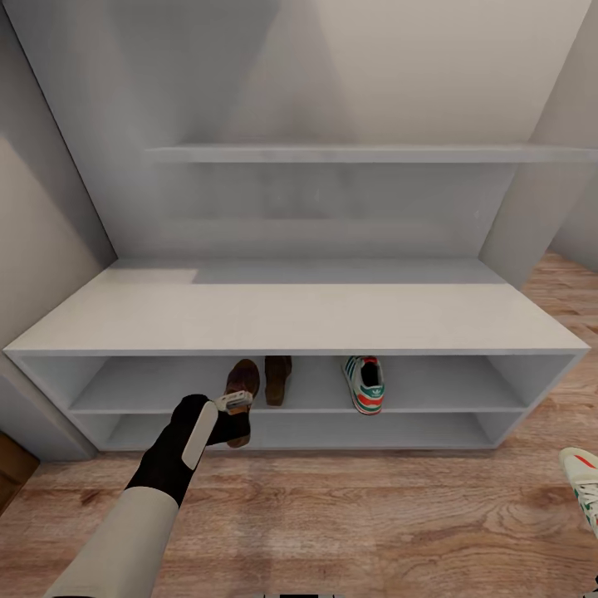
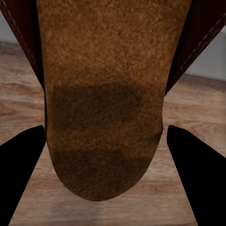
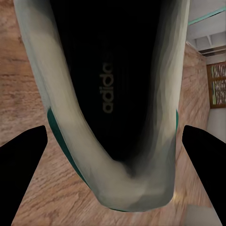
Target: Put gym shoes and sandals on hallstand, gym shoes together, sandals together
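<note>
Left gripper point(image 1: 237, 404) clamped on a sandal point(image 1: 242, 390) at hallstand point(image 1: 291, 320) upper shelf; right gripper point(image 3: 113, 165) clamped on gym shoe point(image 3: 113, 94).

From my station, the wide, low bench unit with two open shelves point(image 1: 291, 320) read pale grey-white all over, its floating shelf point(image 1: 365, 154) the same tone. The plank floor point(image 1: 357, 515) was light brown with darker wood-grain streaks. On the upper open shelf, a lace-up sneaker point(image 1: 365, 385) showed white with green side stripes and orange-red patches; a second one point(image 1: 584, 482) at the floor's edge repeated those colours. Two flat leather-look sandals point(image 1: 278, 379) were dark brown. My left arm's sleeve point(image 1: 116, 540) looked off-white, turning black toward the left gripper point(image 1: 237, 405). In the right wrist view, the sneaker's lining point(image 3: 117, 80) was black with pale lettering.
</note>
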Motion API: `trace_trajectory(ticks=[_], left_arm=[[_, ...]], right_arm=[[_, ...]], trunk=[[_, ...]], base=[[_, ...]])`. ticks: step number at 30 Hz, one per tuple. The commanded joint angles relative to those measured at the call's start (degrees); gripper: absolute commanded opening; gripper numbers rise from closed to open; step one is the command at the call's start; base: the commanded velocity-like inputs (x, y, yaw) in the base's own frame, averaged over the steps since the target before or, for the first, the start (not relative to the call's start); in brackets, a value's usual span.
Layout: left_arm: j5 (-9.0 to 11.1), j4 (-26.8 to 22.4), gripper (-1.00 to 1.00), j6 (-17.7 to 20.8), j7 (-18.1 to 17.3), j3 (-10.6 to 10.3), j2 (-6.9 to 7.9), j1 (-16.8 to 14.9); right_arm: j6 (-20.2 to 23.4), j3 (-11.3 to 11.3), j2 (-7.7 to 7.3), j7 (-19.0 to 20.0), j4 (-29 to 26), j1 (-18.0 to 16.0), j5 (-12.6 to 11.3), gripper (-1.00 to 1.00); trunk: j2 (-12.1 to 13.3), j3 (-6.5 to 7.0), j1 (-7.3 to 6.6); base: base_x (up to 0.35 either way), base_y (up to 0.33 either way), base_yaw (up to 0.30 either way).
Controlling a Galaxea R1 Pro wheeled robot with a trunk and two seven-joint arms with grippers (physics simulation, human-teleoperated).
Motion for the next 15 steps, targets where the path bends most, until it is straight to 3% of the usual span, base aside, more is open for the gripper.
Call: trace_trajectory(ticks=[1,15], left_arm=[[0.61,-0.05,-1.0,0.18,0.52,0.09,-0.05,-0.03],[0.64,-0.06,-1.0,0.18,0.51,0.26,-0.03,-0.03]], right_arm=[[-0.35,0.18,0.01,-0.13,0.26,-0.1,0.1,-1.0],[-0.35,0.21,0.01,-0.13,0.26,-0.1,0.09,-1.0]], trunk=[[-0.02,-0.05,-0.01],[-0.02,-0.05,-0.01]], base=[[0.0,0.0,0.0],[0.034,0.0,0.0]])
